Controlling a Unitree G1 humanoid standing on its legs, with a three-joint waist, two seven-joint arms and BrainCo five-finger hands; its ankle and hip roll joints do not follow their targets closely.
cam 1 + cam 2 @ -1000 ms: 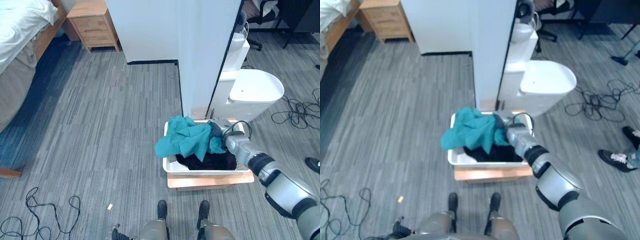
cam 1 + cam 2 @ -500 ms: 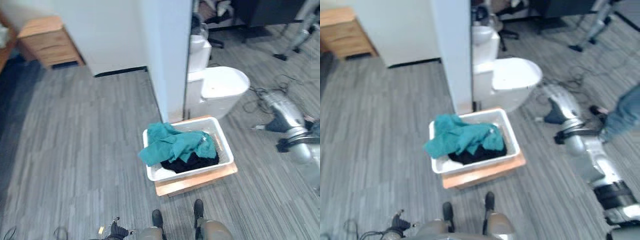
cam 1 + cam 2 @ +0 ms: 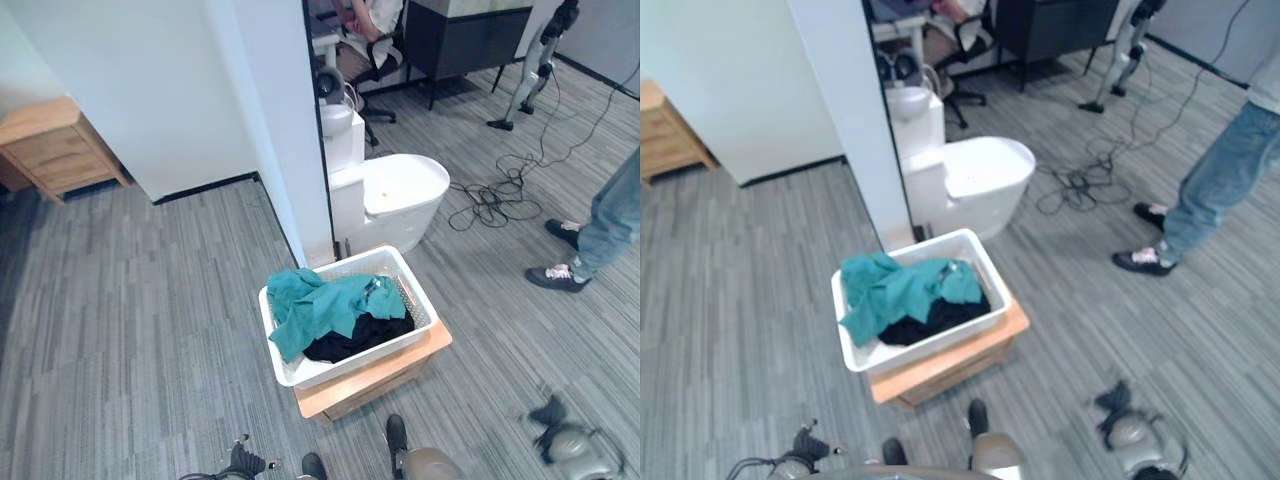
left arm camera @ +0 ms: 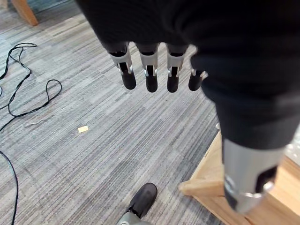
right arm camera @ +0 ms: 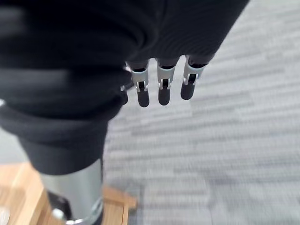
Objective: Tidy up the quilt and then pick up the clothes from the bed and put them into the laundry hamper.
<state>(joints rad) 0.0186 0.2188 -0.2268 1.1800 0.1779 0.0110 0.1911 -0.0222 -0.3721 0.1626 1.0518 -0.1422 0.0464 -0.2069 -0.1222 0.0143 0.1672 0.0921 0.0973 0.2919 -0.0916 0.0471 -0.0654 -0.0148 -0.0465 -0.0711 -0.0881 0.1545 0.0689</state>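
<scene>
Both robot hands hung empty. The right robot hand [image 5: 159, 86] had its fingers straight and relaxed over bare grey floor, gripping nothing; in the right eye view it sat low at the lower right of the frame [image 3: 1118, 412]. The left robot hand [image 4: 150, 70] was likewise released, fingers extended above the floor, with a wooden platform's corner [image 4: 206, 185] at the lower right of its wrist view.

Outward from the hands, the white laundry hamper [image 3: 295, 370] stood in the lower middle of the left eye view on that low wooden platform [image 3: 375, 372]. Inside it lay the teal clothes [image 3: 320, 308], one fold draped toward the hamper's left rim, on top of a black garment [image 3: 360, 338].

Behind the hamper stood a white pillar [image 3: 270, 120] and a white toilet [image 3: 400, 195]. A wooden nightstand [image 3: 45, 150] sat at the upper left. A person's leg in jeans [image 3: 610, 220] stood at the right edge.

Judging by this, the clothes part looked finished: the garments were in the hamper and both hands had let go. The bed and quilt could not be checked from here.
</scene>
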